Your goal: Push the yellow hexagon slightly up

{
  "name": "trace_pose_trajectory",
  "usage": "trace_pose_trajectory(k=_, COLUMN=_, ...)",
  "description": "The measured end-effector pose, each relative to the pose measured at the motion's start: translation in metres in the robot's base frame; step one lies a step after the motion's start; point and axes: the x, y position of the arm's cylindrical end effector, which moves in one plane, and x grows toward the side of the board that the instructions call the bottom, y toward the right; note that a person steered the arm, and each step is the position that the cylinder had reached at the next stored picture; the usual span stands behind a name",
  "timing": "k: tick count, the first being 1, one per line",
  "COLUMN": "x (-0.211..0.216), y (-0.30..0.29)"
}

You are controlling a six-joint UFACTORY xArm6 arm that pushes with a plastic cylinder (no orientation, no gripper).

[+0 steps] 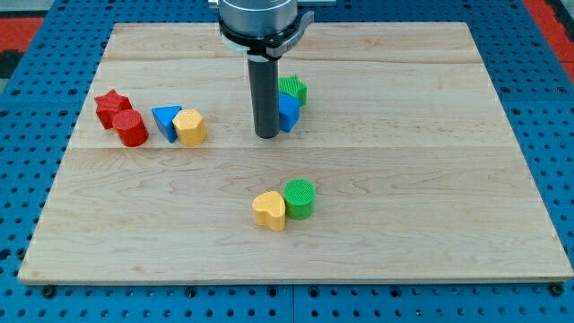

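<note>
The yellow hexagon point(190, 126) lies at the board's left, touching a blue triangle point(166, 120) on its left side. My tip point(266, 135) rests on the board near the centre, well to the right of the yellow hexagon and apart from it. The tip stands right beside a blue block point(289, 112), on its left side. A green block point(293, 89) sits just behind the blue one.
A red star point(111, 105) and a red cylinder point(131, 128) lie at the far left. A yellow heart point(269, 211) and a green cylinder point(300, 198) touch each other below the centre. The wooden board point(430, 179) sits on a blue pegboard.
</note>
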Motion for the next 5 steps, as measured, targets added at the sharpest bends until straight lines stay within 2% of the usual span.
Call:
trace_pose_trajectory(k=1, x=0.001, y=-0.002)
trace_pose_trajectory(k=2, x=0.025, y=-0.022)
trace_pose_trajectory(k=4, x=0.032, y=-0.127)
trace_pose_trajectory(k=5, x=0.023, y=-0.114)
